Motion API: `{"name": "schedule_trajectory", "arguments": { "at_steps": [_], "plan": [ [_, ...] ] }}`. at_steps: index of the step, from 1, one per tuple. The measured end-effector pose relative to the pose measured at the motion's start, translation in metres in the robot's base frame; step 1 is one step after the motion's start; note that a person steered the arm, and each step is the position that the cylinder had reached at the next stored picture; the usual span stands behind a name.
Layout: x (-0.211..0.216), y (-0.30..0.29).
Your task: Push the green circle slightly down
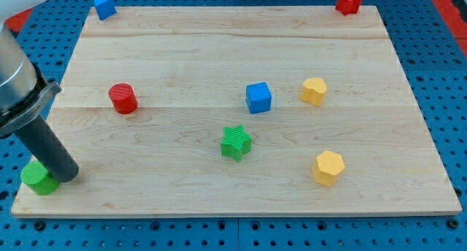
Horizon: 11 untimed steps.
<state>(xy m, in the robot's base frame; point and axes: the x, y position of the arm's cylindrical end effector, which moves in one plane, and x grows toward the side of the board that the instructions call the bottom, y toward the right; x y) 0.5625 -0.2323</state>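
Note:
The green circle (36,179) is a short green cylinder at the view's bottom left corner of the wooden board (241,200). My dark rod comes down from the view's upper left. My tip (67,177) rests on the board right beside the green circle, on its right side, and seems to touch it. Part of the green circle's upper right is hidden behind the rod.
A red cylinder (123,98) stands at the left middle. A green star (236,142), a blue cube (258,98) and two yellow blocks (314,90) (328,168) lie in the middle and right. A blue block (104,6) and a red block (349,1) sit at the top corners.

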Motion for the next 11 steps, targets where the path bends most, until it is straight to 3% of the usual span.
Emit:
{"name": "schedule_trajectory", "arguments": {
  "at_steps": [5,6,11],
  "plan": [
    [-0.028,-0.006],
    [-0.028,-0.036],
    [0.0,-0.051]
  ]
}}
